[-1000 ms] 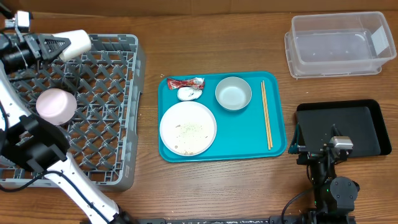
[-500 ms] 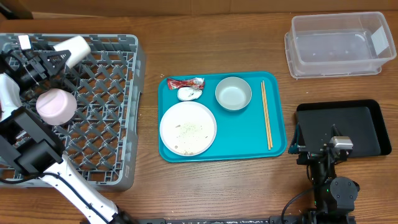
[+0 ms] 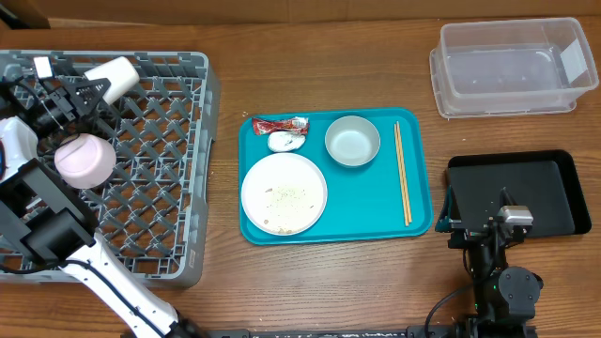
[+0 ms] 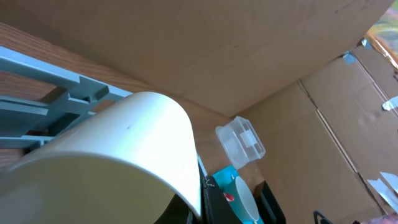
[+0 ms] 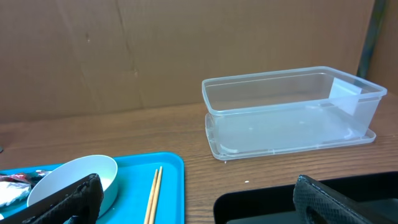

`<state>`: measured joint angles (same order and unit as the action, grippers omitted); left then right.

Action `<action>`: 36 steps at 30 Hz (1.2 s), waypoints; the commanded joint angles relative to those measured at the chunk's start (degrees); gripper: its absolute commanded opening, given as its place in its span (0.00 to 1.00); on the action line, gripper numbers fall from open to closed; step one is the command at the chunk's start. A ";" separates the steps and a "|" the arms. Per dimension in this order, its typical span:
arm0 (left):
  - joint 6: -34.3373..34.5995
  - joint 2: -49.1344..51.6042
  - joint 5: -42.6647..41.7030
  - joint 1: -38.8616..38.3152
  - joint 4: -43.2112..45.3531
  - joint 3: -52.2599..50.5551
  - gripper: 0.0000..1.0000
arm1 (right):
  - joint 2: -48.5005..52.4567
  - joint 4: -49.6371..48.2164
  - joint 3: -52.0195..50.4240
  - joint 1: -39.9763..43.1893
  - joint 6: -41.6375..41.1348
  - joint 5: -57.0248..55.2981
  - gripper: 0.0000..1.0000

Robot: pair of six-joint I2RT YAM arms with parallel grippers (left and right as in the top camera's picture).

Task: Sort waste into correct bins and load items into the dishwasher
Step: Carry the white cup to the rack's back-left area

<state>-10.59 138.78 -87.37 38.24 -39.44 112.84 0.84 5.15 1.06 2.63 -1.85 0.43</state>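
Cup — clamped sideways in the left gripper above the rack — could roll or knock the pinkish bowl if released tilted; the right gripper has its fingers apart.

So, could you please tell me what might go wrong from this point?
1. The left jaws hold the white cup tilted on its side over the dish rack. Released like that, it may roll or strike the pale pink bowl nearby.
2. The white plate carries rice grains. If it is racked unscraped, they would likely drop through the lattice.
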 commanded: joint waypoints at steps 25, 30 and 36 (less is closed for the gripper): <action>4.66 0.44 7.02 0.00 3.67 -0.46 0.16 | -0.68 -0.35 -0.61 0.28 0.17 -0.37 1.00; 4.96 0.44 7.13 0.04 3.98 -0.46 0.35 | -0.68 -0.33 -0.61 0.28 0.17 -0.37 1.00; 13.20 0.42 11.76 0.92 4.26 -0.46 0.28 | -0.68 -0.35 -0.61 0.28 0.17 -0.37 1.00</action>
<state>-2.79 138.78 -78.08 38.37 -35.48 112.84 0.84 5.15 1.06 2.63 -1.87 0.45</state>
